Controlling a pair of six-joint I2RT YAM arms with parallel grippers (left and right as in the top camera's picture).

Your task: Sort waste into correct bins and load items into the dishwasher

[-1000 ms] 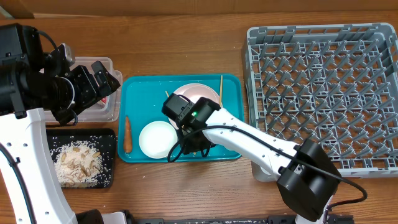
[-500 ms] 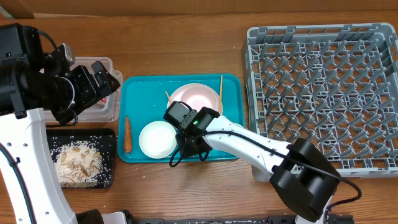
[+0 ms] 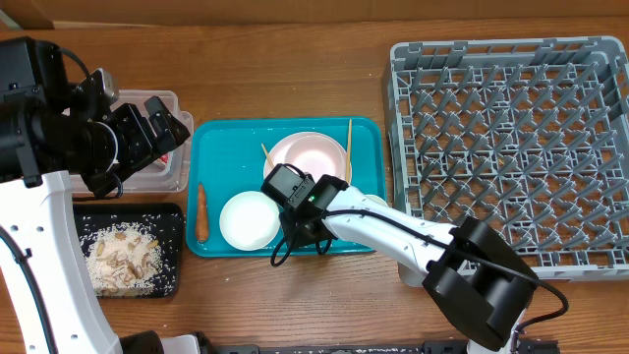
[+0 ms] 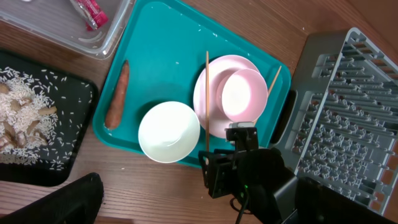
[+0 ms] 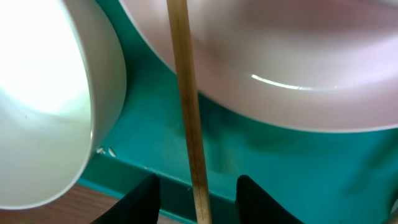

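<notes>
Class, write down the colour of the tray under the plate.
Teal, a blue-green. The tray shows best in the left wrist view.

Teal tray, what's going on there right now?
The right hand is down at the tray's near edge, its open fingers straddling a chopstick that lies along the plate's edge, beside the bowl; it isn't gripped. The left hand hangs open over the clear tub, holding nothing. The black tray holds rice scraps. No dishes show in the rack yet.
</notes>
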